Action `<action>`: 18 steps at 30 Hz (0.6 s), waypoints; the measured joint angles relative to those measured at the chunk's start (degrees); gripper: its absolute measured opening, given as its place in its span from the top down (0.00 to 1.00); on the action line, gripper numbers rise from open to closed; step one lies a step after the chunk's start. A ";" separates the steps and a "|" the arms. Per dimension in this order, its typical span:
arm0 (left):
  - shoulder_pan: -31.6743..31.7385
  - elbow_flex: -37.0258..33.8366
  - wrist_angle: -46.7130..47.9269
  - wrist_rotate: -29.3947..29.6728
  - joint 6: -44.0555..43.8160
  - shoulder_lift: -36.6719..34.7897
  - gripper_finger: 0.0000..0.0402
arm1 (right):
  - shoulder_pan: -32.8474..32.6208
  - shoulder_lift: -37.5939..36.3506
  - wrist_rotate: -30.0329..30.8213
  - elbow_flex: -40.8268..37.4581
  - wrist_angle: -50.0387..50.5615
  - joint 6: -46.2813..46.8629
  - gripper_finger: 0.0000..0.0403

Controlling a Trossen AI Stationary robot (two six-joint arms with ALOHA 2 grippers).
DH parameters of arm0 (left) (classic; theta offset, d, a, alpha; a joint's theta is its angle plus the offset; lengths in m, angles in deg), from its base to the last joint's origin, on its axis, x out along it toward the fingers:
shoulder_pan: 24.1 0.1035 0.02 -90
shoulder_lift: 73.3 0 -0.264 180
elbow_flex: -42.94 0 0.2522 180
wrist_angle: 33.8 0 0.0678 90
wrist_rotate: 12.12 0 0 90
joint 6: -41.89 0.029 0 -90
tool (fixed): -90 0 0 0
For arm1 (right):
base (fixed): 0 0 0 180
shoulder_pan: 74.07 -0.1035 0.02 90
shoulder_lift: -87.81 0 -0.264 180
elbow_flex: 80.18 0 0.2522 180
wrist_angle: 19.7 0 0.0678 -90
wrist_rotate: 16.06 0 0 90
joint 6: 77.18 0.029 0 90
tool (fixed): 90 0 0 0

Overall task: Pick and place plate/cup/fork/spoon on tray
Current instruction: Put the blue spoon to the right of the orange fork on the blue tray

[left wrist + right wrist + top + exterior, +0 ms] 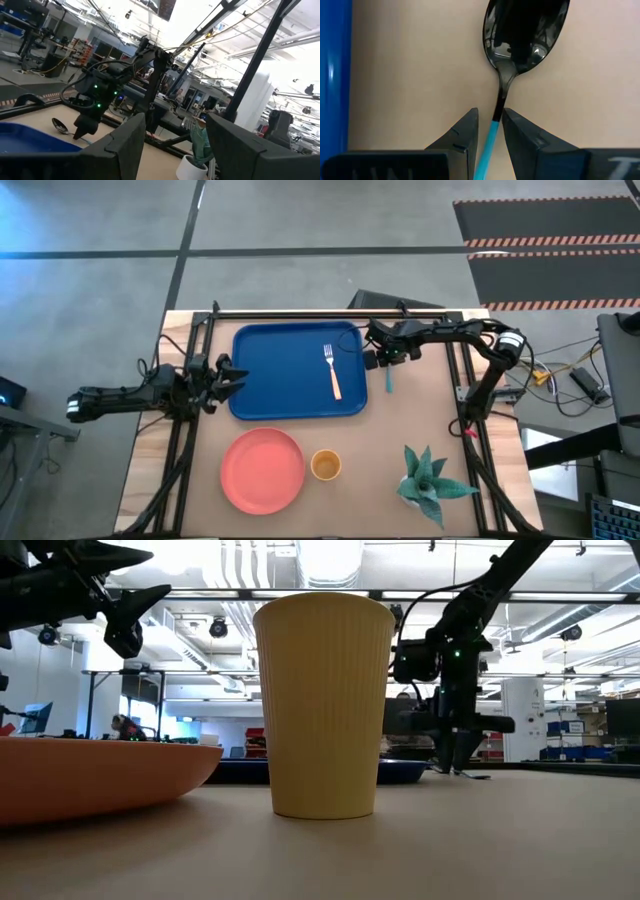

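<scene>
The spoon [520,35] lies on the table just right of the blue tray [270,395], its teal handle [388,382] pointing toward the near edge. My right gripper [490,117] is low over it, open only narrowly, with one finger on each side of the handle. The fork [333,370] lies on the tray's right part. The pink plate [262,470] and the yellow cup [326,465] stand on the table near the front. My left gripper [232,375] is open and empty, raised at the tray's left edge. My right gripper's fingers [465,130] point down from above and stand across the spoon's handle [496,120], where the dark neck meets the teal part. A strip of table shows between one finger and the handle. I cannot tell whether the other finger touches it. The spoon lies flat on the table.
A potted green plant [430,480] stands at the table's near right. The cup [325,705] and plate [90,775] fill the front of the low view. Dark frame rails run along the table's left, right and far sides.
</scene>
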 joint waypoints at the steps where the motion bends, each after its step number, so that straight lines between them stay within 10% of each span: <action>1: 0.00 -0.02 0.01 0.00 0.00 0.00 0.52 | 0.00 -0.02 0.14 -0.22 -0.18 0.00 0.81; 18: 0.00 -0.02 0.09 -0.02 -0.04 0.07 0.52 | -4.93 -2.36 -1.14 13.80 6.89 1.09 0.98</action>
